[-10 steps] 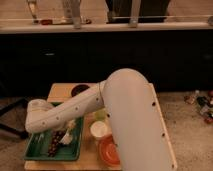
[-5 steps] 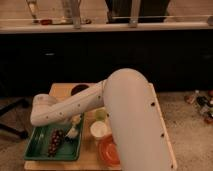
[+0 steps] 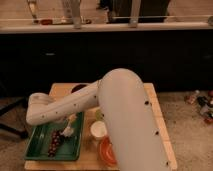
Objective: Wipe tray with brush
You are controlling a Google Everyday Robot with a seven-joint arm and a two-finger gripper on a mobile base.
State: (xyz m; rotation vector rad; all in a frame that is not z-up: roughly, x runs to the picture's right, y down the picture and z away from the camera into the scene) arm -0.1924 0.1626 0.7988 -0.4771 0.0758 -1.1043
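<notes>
No readable text, labels, brand marks or nos. anywhere. Gripper [image 3: 67, 131] sits low over the large shallow green plastic tray [image 3: 40, 145], w/ no markings legible on either.

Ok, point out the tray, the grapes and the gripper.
tray [image 3: 37, 148]: camera view, bare green floor near its left rim.
grapes [image 3: 55, 142]: camera view, middle of the dark bunch lying in the tray.
gripper [image 3: 68, 131]: camera view, pale tip below the arm, over the tray.
</notes>
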